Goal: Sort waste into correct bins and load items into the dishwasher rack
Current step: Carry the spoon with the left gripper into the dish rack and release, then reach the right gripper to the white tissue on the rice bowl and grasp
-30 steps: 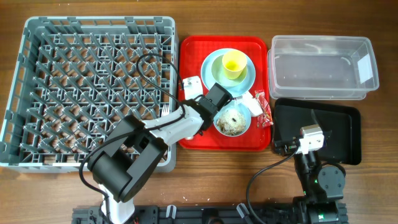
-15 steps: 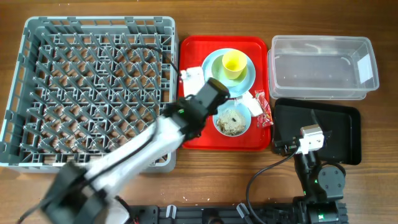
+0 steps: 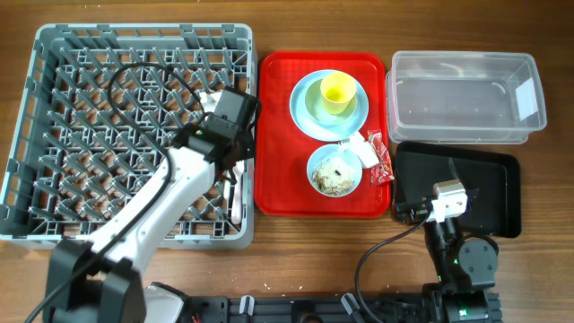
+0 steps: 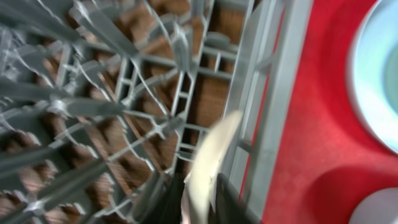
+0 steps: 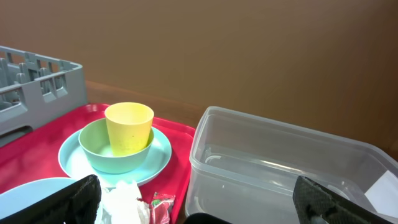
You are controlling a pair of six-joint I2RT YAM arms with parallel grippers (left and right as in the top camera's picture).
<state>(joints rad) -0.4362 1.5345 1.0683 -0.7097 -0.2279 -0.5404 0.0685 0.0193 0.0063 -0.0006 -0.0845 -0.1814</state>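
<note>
My left gripper [image 3: 229,112] is shut on a white plastic spoon [image 4: 208,162] and holds it over the right edge of the grey dishwasher rack [image 3: 126,126]. A white fork [image 3: 235,193] lies in the rack near that edge. On the red tray [image 3: 273,184] stands a light blue plate [image 3: 299,109] bearing the pale green dish [image 3: 317,109] and yellow cup [image 3: 338,91]. A light blue bowl [image 3: 334,170] holds rice-like scraps. A white tissue [image 3: 363,148] and red wrapper [image 3: 380,154] lie beside it. My right gripper [image 3: 446,199] is open and empty over the black tray [image 3: 489,193].
The clear tub [image 3: 465,97] stands behind the black tray and is empty. The right wrist view shows the yellow cup [image 5: 129,127], the tissue [image 5: 124,202], the wrapper [image 5: 160,208] and the tub [image 5: 280,168] ahead of the open gripper [image 5: 199,211].
My left arm has swung left from the red tray to the rack's right edge, carrying the white spoon. The right arm has not moved.
</note>
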